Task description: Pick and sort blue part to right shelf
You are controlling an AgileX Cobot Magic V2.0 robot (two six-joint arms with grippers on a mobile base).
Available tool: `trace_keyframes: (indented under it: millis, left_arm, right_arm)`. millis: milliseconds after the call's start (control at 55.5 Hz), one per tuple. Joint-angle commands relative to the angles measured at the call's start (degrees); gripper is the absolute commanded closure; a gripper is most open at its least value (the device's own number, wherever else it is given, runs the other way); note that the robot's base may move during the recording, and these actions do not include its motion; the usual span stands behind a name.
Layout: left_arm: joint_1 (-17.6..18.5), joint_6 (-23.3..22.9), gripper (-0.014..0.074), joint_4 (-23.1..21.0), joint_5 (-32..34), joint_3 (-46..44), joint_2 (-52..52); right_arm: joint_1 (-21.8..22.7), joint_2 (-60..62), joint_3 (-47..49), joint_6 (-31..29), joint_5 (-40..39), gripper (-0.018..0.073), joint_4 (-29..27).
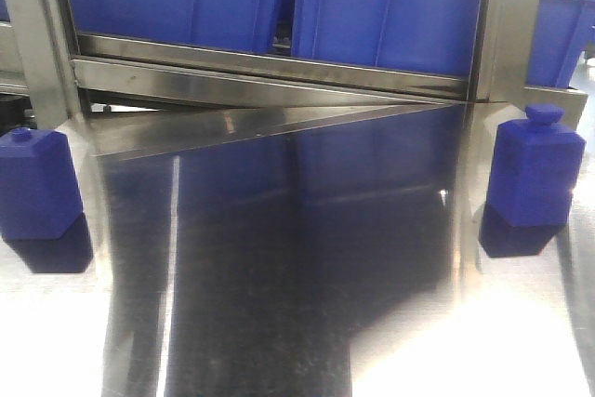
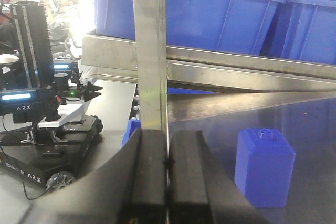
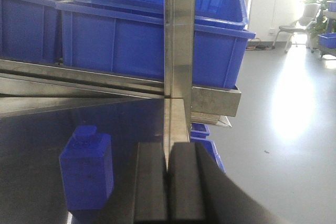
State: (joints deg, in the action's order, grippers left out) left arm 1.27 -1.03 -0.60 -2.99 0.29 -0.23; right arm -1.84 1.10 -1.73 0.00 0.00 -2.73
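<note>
Steel tabletop (image 1: 297, 295), highly reflective, with a dark blue reflection down the middle. Left blue part (image 1: 35, 183) stands upright at the left edge. Right blue part (image 1: 537, 172) stands upright near the right edge, knob on top. The two are well apart. Shelf front rail (image 1: 270, 76) runs along the far edge, sloping slightly. Blue bins (image 1: 390, 11) sit side by side above the rail. Steel posts at far left (image 1: 42, 39) and far right (image 1: 507, 20).
</note>
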Motion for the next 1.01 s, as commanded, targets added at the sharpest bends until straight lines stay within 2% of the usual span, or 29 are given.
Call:
trace_keyframes:
  millis: [0,630,666,775,829,919,991]
  left_arm:
    - [-0.13,0.03,0.0472,-0.31,5.01,1.74,-1.23]
    - [-0.13,0.03,0.0472,-0.06,6.03,1.74,-1.23]
    - [-0.13,0.03,0.0472,-0.06,7.21,1.74,-1.23]
    - [-0.13,0.03,0.0472,-0.53,16.48,1.10,-1.23]
    - [-0.13,0.03,0.0472,-1.78,17.54,-1.15,-1.23]
    - [-0.13,0.03,0.0472,-1.77,12.58,-6.84,-0.84]
    - [-0.13,0.03,0.0468,-1.77,3.91,-13.41,1.13]
  right_arm:
    - [0.01,0.45,0.52,0.00,-5.42,0.0501,0.54]
    - [0.01,0.45,0.52,0.00,-5.49,0.0501,0.54]
    - [0.01,0.45,0.52,0.00,-5.49,0.0501,0.54]
    - [0.01,0.45,0.52,0.00,-5.49,0.0501,0.54]
    - [0.01,0.45,0.52,0.00,-5.49,0.0501,0.54]
    - [0.01,0.45,0.52,0.00,-5.49,0.0501,0.54]
    - [0.01,0.45,0.52,0.00,-5.49,0.0501,0.54]
